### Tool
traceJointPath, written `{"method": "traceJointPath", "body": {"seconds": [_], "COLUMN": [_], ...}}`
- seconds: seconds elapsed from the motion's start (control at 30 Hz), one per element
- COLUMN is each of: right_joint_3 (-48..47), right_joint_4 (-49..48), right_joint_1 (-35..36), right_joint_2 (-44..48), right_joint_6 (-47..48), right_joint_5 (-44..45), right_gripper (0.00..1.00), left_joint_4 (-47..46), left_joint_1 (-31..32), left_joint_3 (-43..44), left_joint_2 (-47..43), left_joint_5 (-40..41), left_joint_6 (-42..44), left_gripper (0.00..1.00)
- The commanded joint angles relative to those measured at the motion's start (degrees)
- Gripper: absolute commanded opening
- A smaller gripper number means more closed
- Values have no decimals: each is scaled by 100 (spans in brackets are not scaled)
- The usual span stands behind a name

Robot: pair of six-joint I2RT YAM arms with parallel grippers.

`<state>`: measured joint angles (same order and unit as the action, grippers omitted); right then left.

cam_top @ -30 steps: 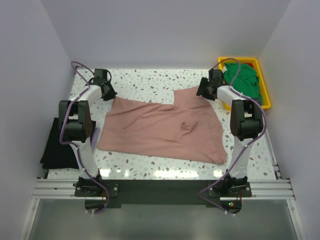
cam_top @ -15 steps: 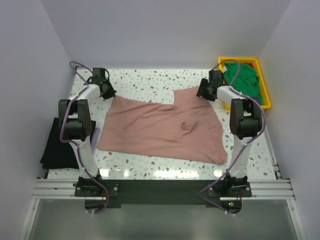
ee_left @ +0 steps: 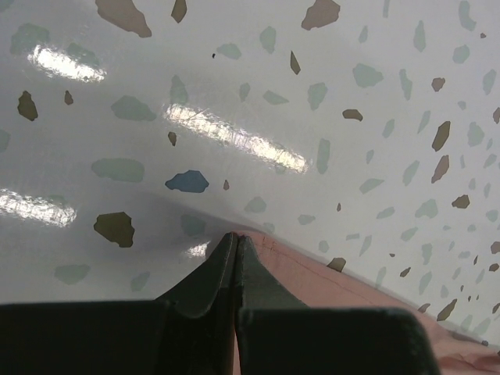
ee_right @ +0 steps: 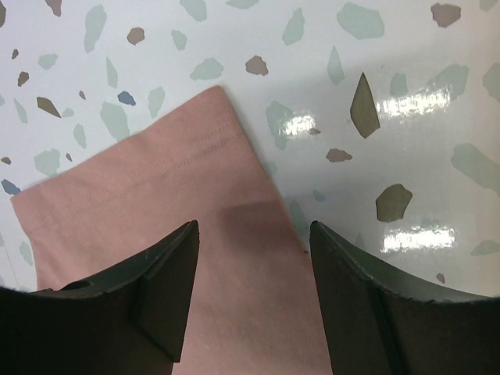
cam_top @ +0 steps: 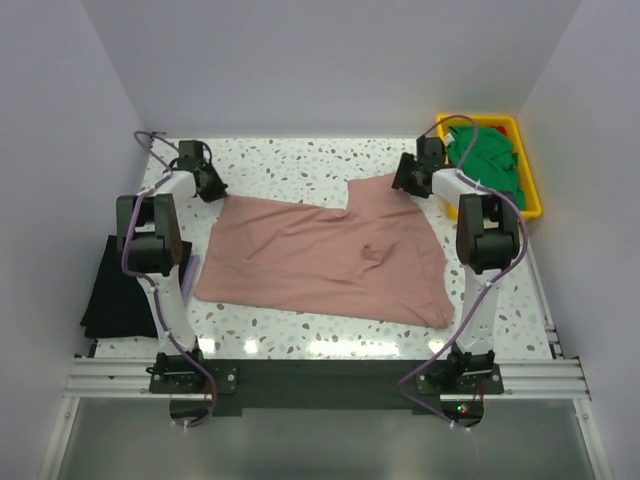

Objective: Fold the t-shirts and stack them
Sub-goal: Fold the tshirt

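Observation:
A dusty pink t-shirt (cam_top: 320, 255) lies spread flat across the middle of the table. My left gripper (cam_top: 216, 189) is at its far left corner, and in the left wrist view the fingers (ee_left: 211, 281) are shut with the pink hem (ee_left: 336, 285) pinched at their tips. My right gripper (cam_top: 404, 183) hovers open over the shirt's far right corner (ee_right: 156, 187), one fingertip over cloth and the other over bare table. A black t-shirt (cam_top: 110, 290) lies at the table's left edge. A green t-shirt (cam_top: 488, 165) fills the tray.
The yellow plastic tray (cam_top: 533, 200) stands at the back right corner. White walls close in the table on three sides. The arm bases and a metal rail (cam_top: 320, 378) run along the near edge. The speckled tabletop (cam_top: 300, 160) shows behind the pink shirt.
My left gripper has crept slightly towards the far left, still shut at the shirt's corner. The right gripper and the pink shirt look unchanged.

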<state>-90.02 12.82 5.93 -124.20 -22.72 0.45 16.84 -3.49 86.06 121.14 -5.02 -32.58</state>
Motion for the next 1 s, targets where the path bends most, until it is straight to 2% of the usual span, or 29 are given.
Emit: {"method": "traceJointPath", "body": {"seconds": [0.0, 0.23, 0.4, 0.63, 0.73, 0.97], "right_joint_3": [-437, -999, -1500, -2081, -2178, -2371], "right_joint_4": [-148, 45, 510, 1240, 1381, 1452], "right_joint_1": [-31, 22, 232, 399, 435, 444], "right_joint_2": [-148, -508, -798, -1141, -1212, -1265], "right_joint_6": [198, 338, 479, 514, 532, 584], "right_joint_5": [25, 227, 754, 1133, 1089, 1106], "right_gripper": [63, 62, 61, 53, 47, 11], "left_joint_4": [-348, -445, -498, -533, -550, -708], "left_joint_1": [-91, -91, -100, -126, -135, -161], "left_joint_3": [245, 288, 332, 341, 315, 209], "left_joint_2": [94, 278, 357, 393, 375, 296], "left_joint_5": [-149, -219, -245, -245, -245, -228], "left_joint_6": [-135, -187, -214, -214, -231, -275], "left_gripper": [0, 0, 0, 0, 0, 0]}}
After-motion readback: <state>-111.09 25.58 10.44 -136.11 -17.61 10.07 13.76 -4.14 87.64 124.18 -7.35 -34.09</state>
